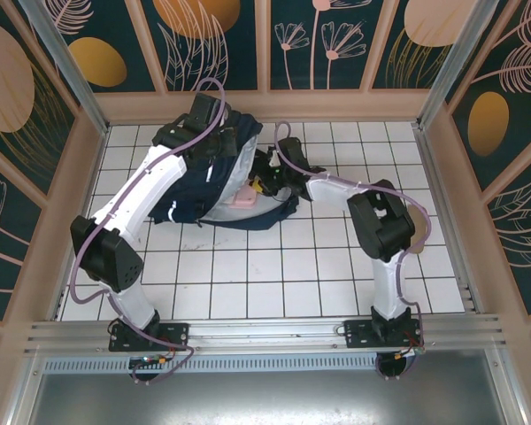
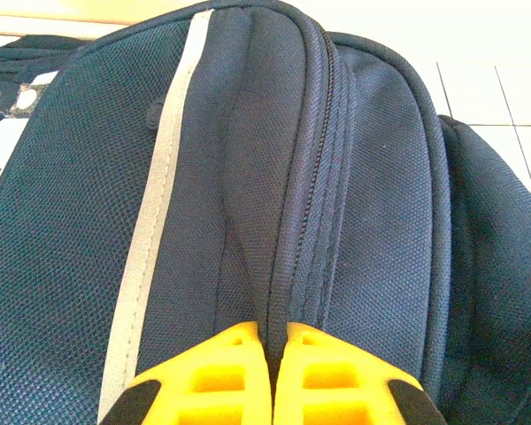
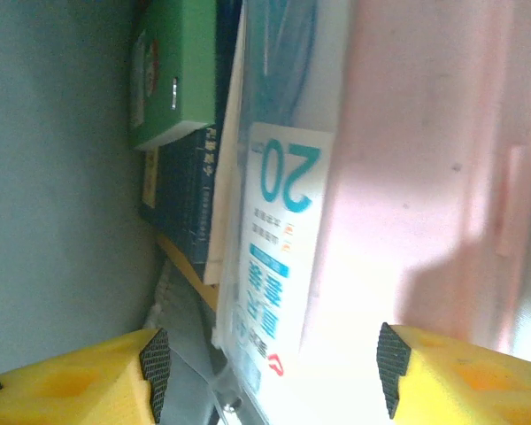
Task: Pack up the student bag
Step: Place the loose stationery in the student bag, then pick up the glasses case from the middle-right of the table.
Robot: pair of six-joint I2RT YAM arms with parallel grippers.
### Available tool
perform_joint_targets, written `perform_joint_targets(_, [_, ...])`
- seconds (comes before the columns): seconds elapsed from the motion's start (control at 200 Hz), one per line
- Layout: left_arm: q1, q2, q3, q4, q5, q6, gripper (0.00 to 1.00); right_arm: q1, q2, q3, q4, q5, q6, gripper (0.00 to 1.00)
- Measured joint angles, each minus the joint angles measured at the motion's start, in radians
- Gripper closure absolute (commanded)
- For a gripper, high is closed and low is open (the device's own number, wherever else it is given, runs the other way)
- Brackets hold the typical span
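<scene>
Table [image 1: 319, 274]: we see white tiles with walls round them.
Bag [image 1: 190, 205]: dark navy. It lies on the table at the far side, left of the middle, with its open mouth turned to the right arm.
Left arm [image 1: 146, 199]: it reaches over the top of the bag.
Right arm [image 1: 372, 221]: it reaches into the mouth of the bag.
Pink case [image 3: 425, 177]: inside the bag, pale and blurred. We see it peeping from the mouth in the top view too.
Booklet [image 3: 279, 257]: white and teal with a large "20", lying against the pink case.
Blue book [image 3: 186, 195]: beside the booklet, spine toward us.
Green box [image 3: 173, 71]: just past the blue book, deeper in.
Right gripper [image 3: 270, 372]: its yellow fingers [image 3: 80, 381] stand wide apart inside the bag and grip nothing.
Left gripper [image 2: 271, 341]: its fingers [image 2: 221, 372] are closed, pinching a fold of the bag next to the zip [image 2: 314, 159].
Stripe [image 2: 159, 177]: a grey band running along the bag, left of the pinched fold.
</scene>
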Motion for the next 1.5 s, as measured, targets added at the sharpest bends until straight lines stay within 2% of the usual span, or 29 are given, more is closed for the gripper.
perform_joint_targets(0.24, [0.003, -0.015, -0.042, 0.040, 0.016, 0.000, 1.00, -0.028, -0.147, -0.083, -0.123, 0.089, -0.088, 0.34])
perform_joint_targets(0.415, [0.003, -0.017, -0.059, 0.063, 0.027, 0.000, 1.00, -0.126, -0.304, -0.186, -0.202, 0.172, -0.151, 0.35])
perform_joint_targets(0.62, [0.004, -0.025, -0.080, 0.085, 0.043, 0.000, 1.00, -0.312, -0.464, -0.315, -0.340, 0.308, -0.232, 0.34])
perform_joint_targets(0.78, [0.004, -0.045, -0.113, 0.108, 0.050, 0.000, 1.00, -0.504, -0.566, -0.383, -0.453, 0.393, -0.299, 0.32])
perform_joint_targets(0.911, [0.004, -0.054, -0.137, 0.132, 0.060, 0.000, 1.00, -0.692, -0.624, -0.411, -0.512, 0.432, -0.350, 0.23])
perform_joint_targets(1.036, [0.004, -0.064, -0.162, 0.151, 0.072, 0.000, 1.00, -0.848, -0.642, -0.422, -0.557, 0.460, -0.386, 0.17])
perform_joint_targets(1.076, [0.004, -0.068, -0.169, 0.158, 0.075, 0.000, 1.00, -0.881, -0.642, -0.424, -0.566, 0.463, -0.398, 0.12])
perform_joint_targets(1.136, [0.004, -0.069, -0.176, 0.165, 0.079, 0.000, 1.00, -0.919, -0.640, -0.428, -0.581, 0.474, -0.412, 0.10])
perform_joint_targets(1.196, [0.004, -0.070, -0.185, 0.176, 0.086, 0.000, 1.00, -0.946, -0.630, -0.429, -0.594, 0.478, -0.425, 0.02])
perform_joint_targets(1.501, [0.005, -0.090, -0.240, 0.229, 0.119, -0.008, 1.00, -1.047, -0.453, -0.424, -0.595, 0.419, -0.450, 0.01])
